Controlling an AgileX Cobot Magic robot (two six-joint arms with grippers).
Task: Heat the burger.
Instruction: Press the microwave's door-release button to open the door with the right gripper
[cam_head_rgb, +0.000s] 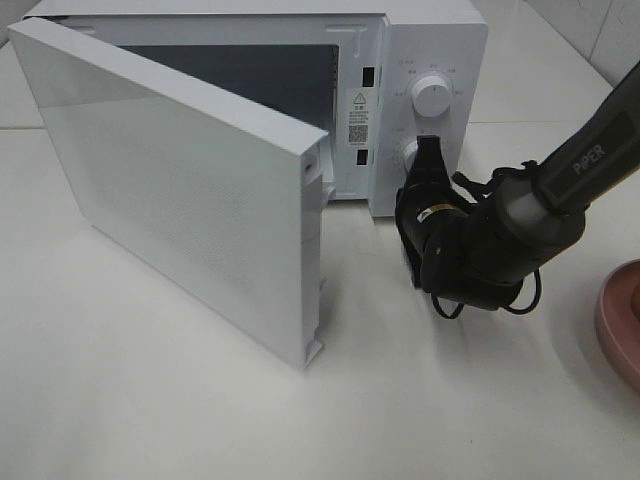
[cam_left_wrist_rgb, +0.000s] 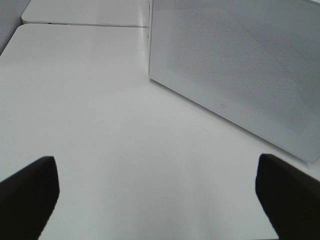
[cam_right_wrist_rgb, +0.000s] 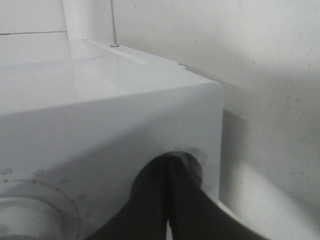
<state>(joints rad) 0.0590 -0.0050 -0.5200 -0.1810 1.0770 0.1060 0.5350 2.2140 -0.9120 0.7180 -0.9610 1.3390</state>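
Note:
The burger is out of view in every frame. The white microwave (cam_head_rgb: 432, 40) stands at the back with its door (cam_head_rgb: 180, 190) partly open, and the dark cavity shows nothing I can make out. My right gripper (cam_head_rgb: 427, 150) is shut, its black fingertips (cam_right_wrist_rgb: 167, 170) pressed together against the lower knob (cam_head_rgb: 408, 153) of the control panel. In the left wrist view my left gripper (cam_left_wrist_rgb: 157, 200) stands wide open over bare table, holding nothing, with the door's outer face (cam_left_wrist_rgb: 235, 65) ahead of it.
An upper knob (cam_head_rgb: 432, 95) sits above the lower one on the panel. A pink plate (cam_head_rgb: 622, 320) shows at the right edge of the table. The open door juts forward over the left half of the white tabletop (cam_head_rgb: 150, 400).

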